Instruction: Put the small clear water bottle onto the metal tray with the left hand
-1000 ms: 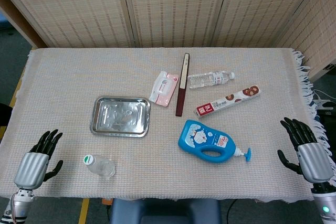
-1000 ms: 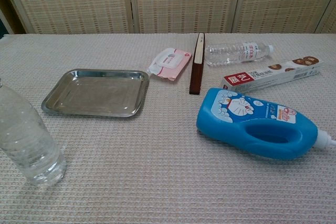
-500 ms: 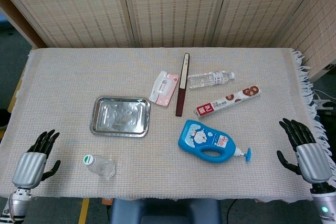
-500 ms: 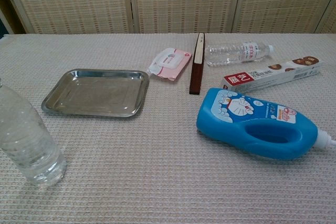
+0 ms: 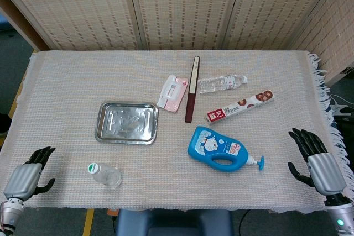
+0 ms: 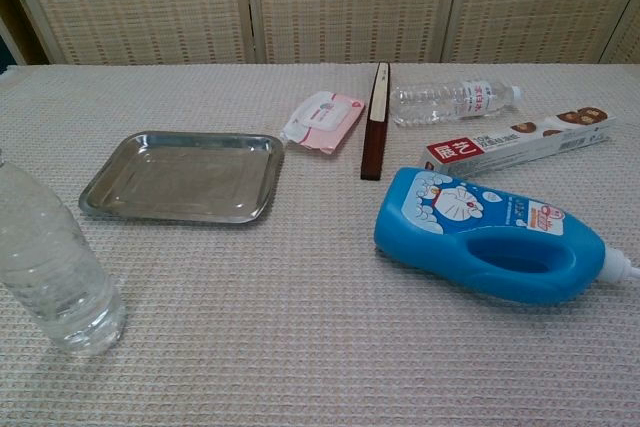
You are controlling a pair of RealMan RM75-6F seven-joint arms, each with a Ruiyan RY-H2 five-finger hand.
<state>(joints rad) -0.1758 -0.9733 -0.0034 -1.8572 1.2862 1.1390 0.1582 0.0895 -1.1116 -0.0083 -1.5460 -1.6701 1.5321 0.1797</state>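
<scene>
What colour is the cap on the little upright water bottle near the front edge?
Green and white; the small clear water bottle shows its cap best in the head view.

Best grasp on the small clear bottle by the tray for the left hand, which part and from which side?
Grip the small clear water bottle around its mid body, coming in from its left. It stands upright with its green-white cap up, and the left hand sits open to that side, so the fingers can probably wrap its round wall.
</scene>
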